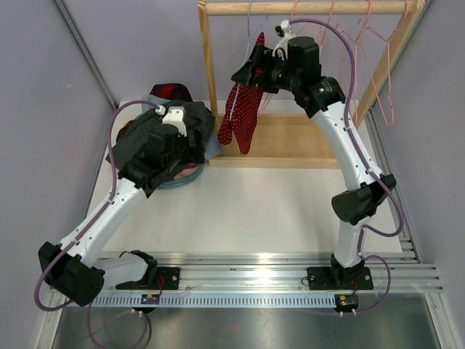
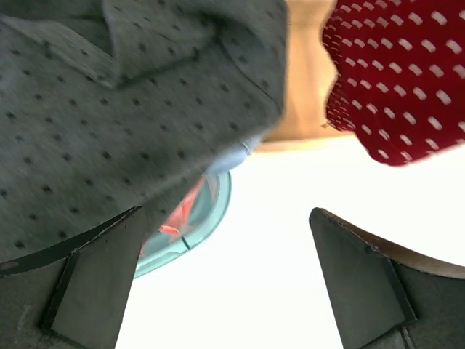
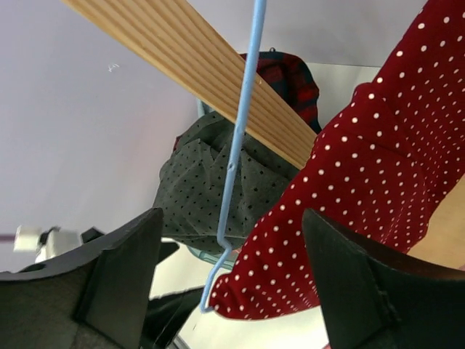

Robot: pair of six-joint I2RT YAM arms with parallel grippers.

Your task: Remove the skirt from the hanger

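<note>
Skirt [image 1: 240,116] hangs upper centre of the top view, on blue hanger [image 3: 236,145] under rail [image 1: 305,9]. Right end effector [image 3: 231,218] is released, jaws wide, facing hanger and skirt, probably lining up a grip. Left end effector [image 2: 224,218] is released and empty, over grey cloth [image 2: 109,109].

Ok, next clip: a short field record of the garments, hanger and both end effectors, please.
skirt: red polka-dot skirt, hanging at the rack, not yet off
hanger: blue hanger, on the wooden rack
other clothing: gray dotted garment, heaped at left
left end effector: open, empty, by the gray garment
right end effector: open, empty, facing skirt and hanger
</note>
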